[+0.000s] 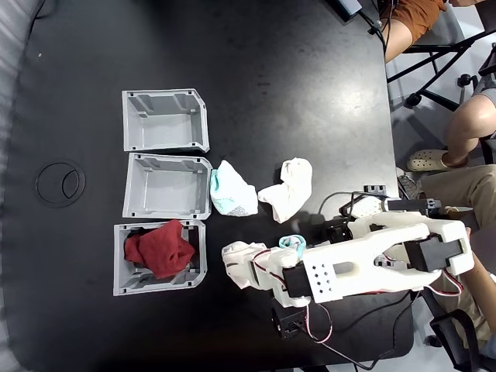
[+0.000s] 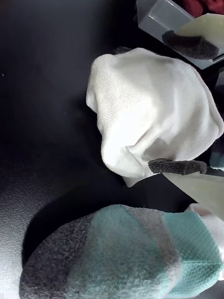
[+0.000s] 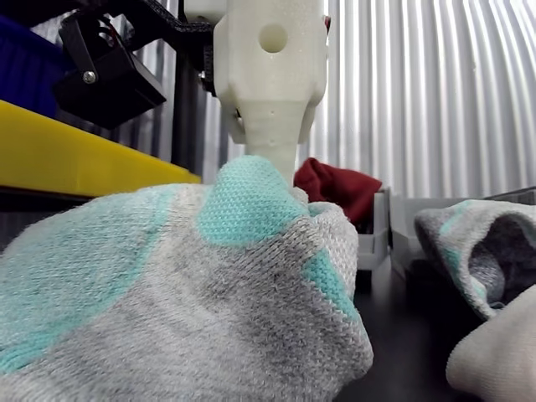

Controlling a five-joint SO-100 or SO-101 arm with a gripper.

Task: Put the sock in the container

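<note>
**Arm extended low over the tabletop, pincer straddling the white sock**

Arm: In the fixed view I see my white arm (image 1: 364, 256) lying nearly flat, reaching from its base at the right edge leftward across the black tabletop (image 1: 294, 85). Its wrist section ends at the sock, with red and white wires trailing beneath.

Pincer: In the wrist view my pincer (image 2: 184, 105) stands open, one dark foam-tipped finger (image 2: 189, 44) at the upper right and the other (image 2: 177, 166) at the lower right, the sock between them. The lower pad touches the cloth; I cannot tell whether the upper one does. Nothing is clamped.

Sock: The sock (image 2: 149, 112) is a rounded white lump resting on the tabletop, seen in the fixed view (image 1: 242, 260) just right of the lowest bin.

Container: Three grey bins stand in a column at the left in the fixed view. The container (image 1: 128, 194) in the middle is bare inside, as is the top bin (image 1: 128, 124). The lowest bin (image 1: 120, 267) holds a red cloth (image 1: 159, 248).

Other items: A mint-green-and-white sock (image 1: 232, 190) lies just beside the middle bin's low side; a longer bent white sock (image 1: 288, 190) lies to its right. Another green-and-grey sock (image 2: 126, 252) sits near my pincer. A person's legs (image 1: 473, 128) show at the right edge.
</note>
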